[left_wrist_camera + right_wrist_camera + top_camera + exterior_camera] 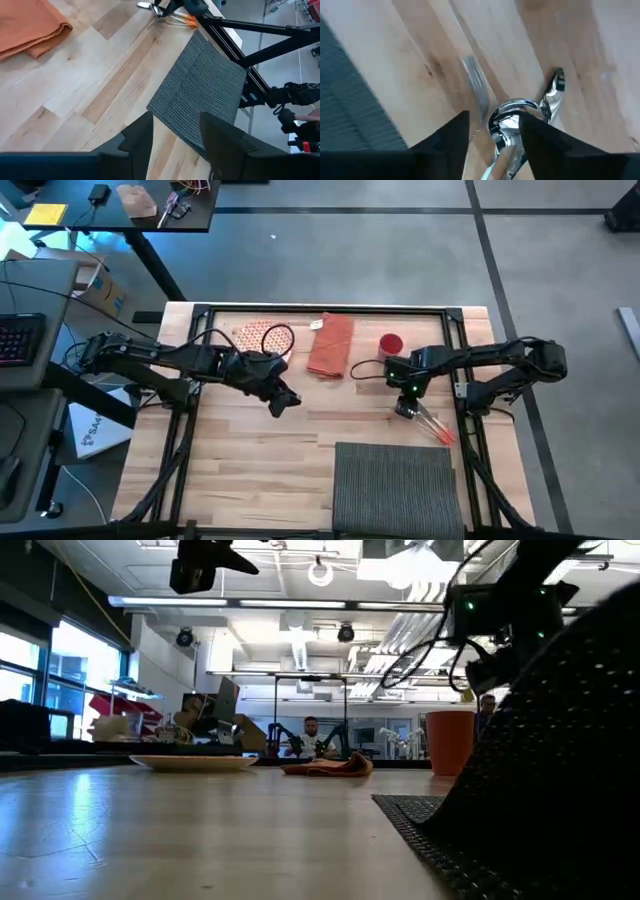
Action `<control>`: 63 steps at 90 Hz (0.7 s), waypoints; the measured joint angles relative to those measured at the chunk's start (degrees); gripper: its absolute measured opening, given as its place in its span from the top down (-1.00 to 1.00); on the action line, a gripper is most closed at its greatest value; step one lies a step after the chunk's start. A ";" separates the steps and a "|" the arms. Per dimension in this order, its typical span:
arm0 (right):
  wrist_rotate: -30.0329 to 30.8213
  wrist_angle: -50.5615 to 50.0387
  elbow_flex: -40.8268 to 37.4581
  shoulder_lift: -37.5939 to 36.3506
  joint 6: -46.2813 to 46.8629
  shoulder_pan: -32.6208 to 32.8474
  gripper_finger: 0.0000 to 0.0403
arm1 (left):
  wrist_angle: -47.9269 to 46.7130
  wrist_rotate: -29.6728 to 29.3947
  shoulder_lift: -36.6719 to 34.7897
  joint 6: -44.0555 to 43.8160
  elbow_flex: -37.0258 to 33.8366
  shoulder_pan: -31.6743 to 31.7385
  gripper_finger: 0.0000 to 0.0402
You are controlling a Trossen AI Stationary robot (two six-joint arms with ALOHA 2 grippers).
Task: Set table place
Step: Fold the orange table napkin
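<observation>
Right end effector (405,409) hovers low over the cutlery (436,426), fingers spread around the spoon bowl and fork, no longer clenched; we judge a release is under way. Placemat (398,488) lies at the near edge of the table (250,450), bare, ready for settings. Left end effector (283,401) waits released mid-table. Plate (262,337), napkin (331,345) and cup (391,344) sit far side.
</observation>
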 joint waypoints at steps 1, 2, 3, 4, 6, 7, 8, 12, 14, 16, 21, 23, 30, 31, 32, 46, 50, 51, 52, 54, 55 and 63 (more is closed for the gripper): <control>0.00 -0.48 0.46 0.00 -0.21 0.04 0.18 | 0.00 0.00 0.00 0.00 0.00 -0.01 0.28; 0.00 -0.99 1.06 0.00 -0.44 0.09 0.17 | 0.00 0.01 0.00 0.00 0.00 -0.03 0.28; 0.00 -1.49 1.67 0.00 -0.64 0.13 0.17 | 0.00 0.02 0.00 0.00 0.00 -0.04 0.28; 0.02 -1.96 2.24 0.00 -0.80 0.13 0.17 | 0.00 0.02 0.00 -0.02 0.00 -0.06 0.28; 0.04 -2.62 3.27 -0.02 -1.23 0.18 0.16 | 0.00 0.02 0.00 -0.03 0.00 -0.06 0.28; 0.03 -2.95 3.84 -0.04 -1.46 0.20 0.16 | 0.00 0.03 0.00 -0.08 0.00 -0.06 0.28; 0.02 -3.29 4.39 -0.04 -1.73 0.22 0.16 | 0.00 0.05 0.00 -0.18 0.00 -0.06 0.28; -0.06 -4.37 6.45 -0.04 -2.32 0.39 0.16 | 0.00 0.17 0.00 -0.63 0.00 -0.06 0.28; -0.09 -4.55 7.40 -0.04 -2.56 0.52 0.16 | 0.00 0.32 0.00 -0.81 0.00 -0.04 0.28; -0.08 -4.36 8.31 -0.04 -2.83 0.69 0.16 | 0.01 0.69 0.00 -0.93 0.00 -0.04 0.28; 0.23 -1.94 10.50 -0.03 -3.61 1.13 0.16 | 0.02 1.98 0.00 -1.03 0.00 -0.02 0.28; 0.44 -0.34 11.27 0.11 -3.77 1.28 0.16 | 0.02 2.59 0.00 -1.07 0.00 -0.04 0.28; 0.87 5.93 13.85 1.97 -4.35 1.48 0.16 | 0.07 5.01 -0.27 -2.17 0.00 -0.32 0.28; 1.00 6.79 14.21 2.40 -4.45 1.48 0.16 | 0.04 5.30 -0.33 -2.35 0.00 -0.36 0.28; 1.09 7.61 14.58 2.89 -4.62 1.48 0.16 | 0.04 5.57 -0.38 -2.46 0.00 -0.42 0.28; 3.60 16.60 21.44 12.86 -7.52 1.48 0.16 | 0.23 7.99 -2.54 -4.19 0.00 -1.67 0.28; 5.15 18.72 23.70 16.36 -8.73 1.48 0.16 | 0.35 9.06 -3.47 -4.94 0.00 -1.95 0.28; 5.74 19.14 24.27 17.25 -9.08 1.48 0.16 | 0.35 9.33 -3.66 -5.08 0.00 -2.01 0.28; 6.35 19.54 24.86 18.14 -9.43 1.48 0.16 | 0.35 9.58 -3.89 -5.26 0.00 -2.07 0.28; 7.63 20.37 26.09 19.88 -10.16 1.48 0.16 | 0.35 10.00 -4.43 -5.63 0.00 -2.21 0.28; 8.35 20.80 26.73 20.77 -10.52 1.47 0.16 | 0.35 10.17 -4.70 -5.77 0.00 -2.26 0.28; 13.99 24.25 32.59 27.51 -13.54 1.25 0.16 | 0.35 10.80 -6.72 -6.82 0.00 -2.57 0.28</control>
